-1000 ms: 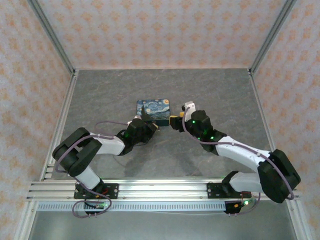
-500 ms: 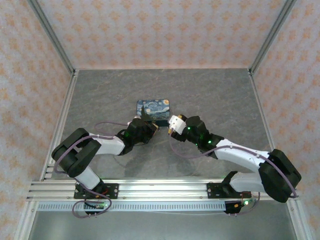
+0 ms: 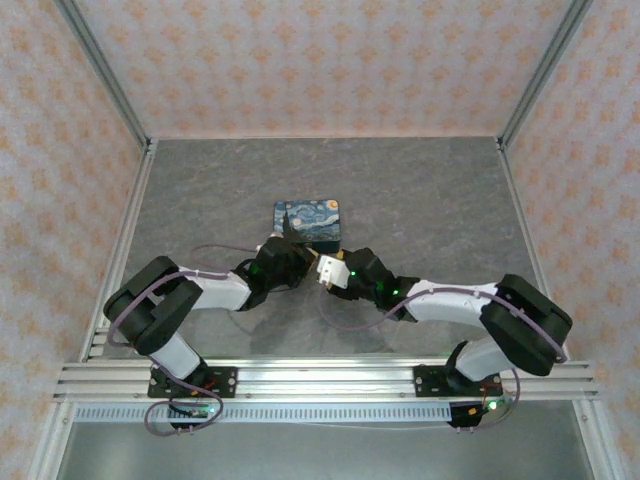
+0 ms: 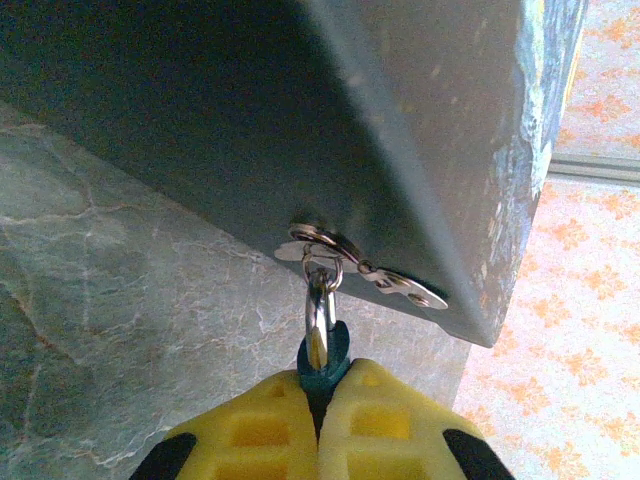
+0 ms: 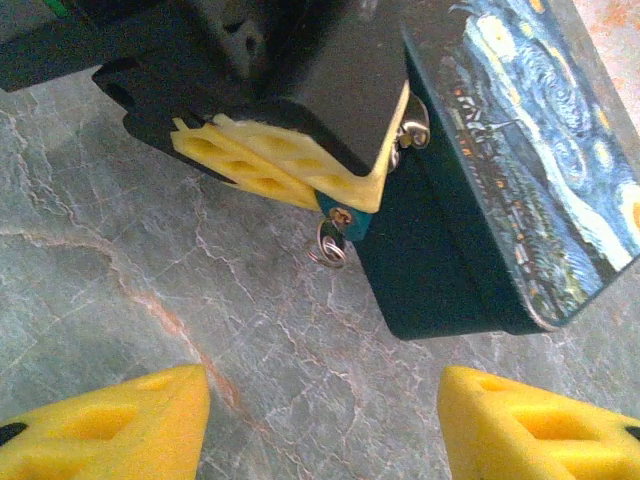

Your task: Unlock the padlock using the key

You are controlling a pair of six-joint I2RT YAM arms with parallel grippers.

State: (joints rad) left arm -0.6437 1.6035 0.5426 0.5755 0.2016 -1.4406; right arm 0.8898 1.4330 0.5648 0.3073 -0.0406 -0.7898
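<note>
The right hand (image 3: 322, 265) has swung left and toward the near edge of the table over the last second, away from the box's right side. It now sits just beside the left hand (image 3: 298, 252), with its yellow fingers (image 5: 110, 420) spread well apart. The left hand has not shifted, and its yellow pads (image 4: 370, 420) are pressed together on the lock body.

There is one grey marbled table (image 3: 430, 190) and two arms. One rectangular box printed with a blue-and-yellow swirling night sky (image 3: 307, 220) lies near the table's middle, where it lay before. One pale metal hasp (image 4: 360, 265) is fixed to the box's dark side wall. One tiny teal-blue padlock (image 4: 322, 362) hangs from that hasp at the box's near edge, its pale shackle hooked through the hasp loop. The right wrist view shows one small metal ring (image 5: 330, 247) dangling under the padlock (image 5: 345, 222), just above the table.
</note>
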